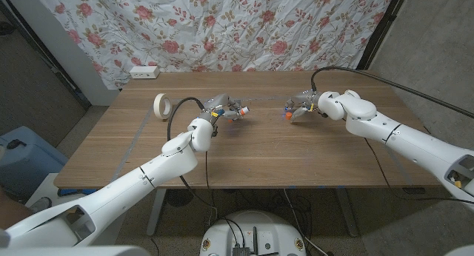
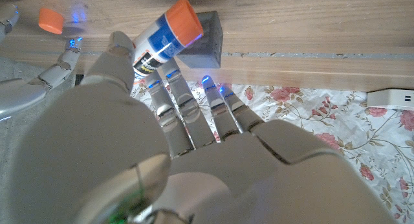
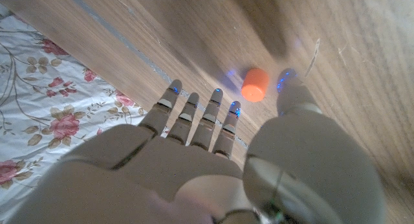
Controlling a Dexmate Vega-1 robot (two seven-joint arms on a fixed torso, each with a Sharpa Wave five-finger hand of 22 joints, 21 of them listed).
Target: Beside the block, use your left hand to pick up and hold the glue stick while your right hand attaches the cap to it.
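My left hand [image 2: 194, 120] pinches the glue stick [image 2: 165, 39], tilted; right hand [image 3: 213, 140] hovers fingers apart over the orange cap [image 3: 255, 85]

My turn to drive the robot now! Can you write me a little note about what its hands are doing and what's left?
Left hand: holds the glue stick tilted, beside the grey block.
Right hand: open, fingers spread just short of the orange cap, which lies on the table.
Done: glue stick grasped.
Left: pick up the cap with the right hand and put it on the stick.
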